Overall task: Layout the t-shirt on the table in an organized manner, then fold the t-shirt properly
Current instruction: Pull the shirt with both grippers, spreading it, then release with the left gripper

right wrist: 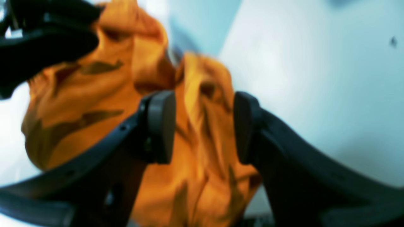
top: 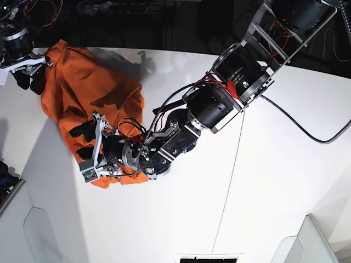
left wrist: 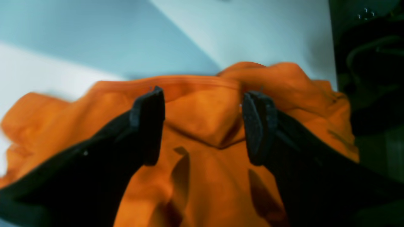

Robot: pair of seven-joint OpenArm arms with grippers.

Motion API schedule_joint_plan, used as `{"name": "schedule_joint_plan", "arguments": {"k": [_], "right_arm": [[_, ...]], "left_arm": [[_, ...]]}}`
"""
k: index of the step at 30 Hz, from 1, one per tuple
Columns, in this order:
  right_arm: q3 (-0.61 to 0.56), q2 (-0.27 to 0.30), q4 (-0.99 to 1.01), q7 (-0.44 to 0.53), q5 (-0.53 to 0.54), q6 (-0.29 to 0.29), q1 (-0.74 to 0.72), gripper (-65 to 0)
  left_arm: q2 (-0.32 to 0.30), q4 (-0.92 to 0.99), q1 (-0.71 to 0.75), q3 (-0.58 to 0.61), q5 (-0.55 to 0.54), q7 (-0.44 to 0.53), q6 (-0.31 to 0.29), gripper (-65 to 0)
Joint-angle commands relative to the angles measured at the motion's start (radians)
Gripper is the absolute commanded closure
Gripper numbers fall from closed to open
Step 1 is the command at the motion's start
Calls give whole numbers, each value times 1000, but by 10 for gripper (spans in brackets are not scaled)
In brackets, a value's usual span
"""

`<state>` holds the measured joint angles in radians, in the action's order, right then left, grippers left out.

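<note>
The left gripper (left wrist: 203,126) hangs with its jaws spread wide over the t-shirt (left wrist: 202,176), pinching nothing; a raised fold sits between the pads. The right gripper (right wrist: 203,127) is likewise spread, a ridge of cloth running through the gap, though blur hides whether the pads touch it. The orange t-shirt (top: 82,104) lies bunched near the far corner of the white table (top: 274,164), toward the right arm's side, not yet laid flat. Soft, light and limp, it will likely sag and crumple when lifted; a hem or shoulder seam looks the surest hold. The left arm's cables hang close above the cloth and may snag.
</note>
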<state>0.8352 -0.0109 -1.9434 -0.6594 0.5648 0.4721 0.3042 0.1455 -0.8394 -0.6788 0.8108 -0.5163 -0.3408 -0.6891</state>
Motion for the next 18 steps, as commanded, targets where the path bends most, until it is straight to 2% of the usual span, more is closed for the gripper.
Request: {"name": "schedule_joint_plan", "arguments": {"k": [1,3,8,10,13,18], "right_arm": [[5,11,-23,23,23,4,-25,-296],[4,11,-23,26,34,8,-68,-297],[-47,28,-14,35,16,15,-212,-296],[-117,48,8,50,-68,14,-279,-296],[-266,92,104,123,-225,-8,-363,-296],[-492,153,393,221,-415,-20,-522,-296]], "left_arm": [[12,-37,-39,-36,-44,4,-9,-406],[-5,-79,-38,-100,-90,-49,-9,-406],[-116,-206,-38,-209,-156,-178,-9,-406],[-165,-244,-33,-230,-190,-239,-9,-406],[-237,-263,-23,-240,-248,-297,-9,-406],[-339,-263,27,-239,-257,-295,-9,-406]]}}
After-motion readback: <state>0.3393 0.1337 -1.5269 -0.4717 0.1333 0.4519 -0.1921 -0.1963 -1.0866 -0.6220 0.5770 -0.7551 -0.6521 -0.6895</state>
